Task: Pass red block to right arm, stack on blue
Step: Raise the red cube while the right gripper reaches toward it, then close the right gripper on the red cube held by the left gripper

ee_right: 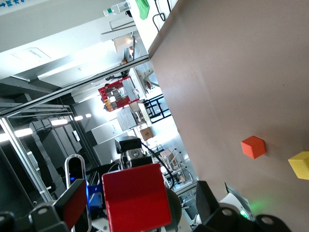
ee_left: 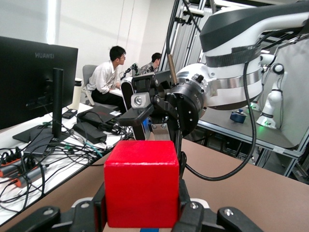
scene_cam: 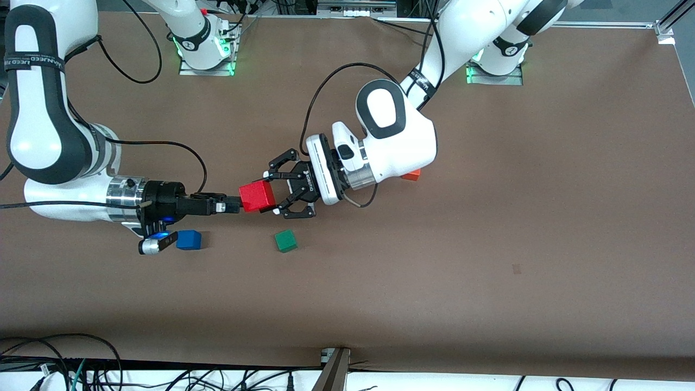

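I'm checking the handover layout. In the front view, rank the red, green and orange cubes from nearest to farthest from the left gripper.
1. Red block: at the left gripper, between its fingers, with the right gripper at its opposite face.
2. Green cube: on the table, farther from the front camera than the gripper.
3. Orange cube: toward the left arm's end, partly hidden by the left arm.

The word "HUAWEI" stands in small pale letters on the top edge of the big black flat computer screen (ee_left: 34, 77) on the side desk; other print can be seen too — such as the black strap's print.
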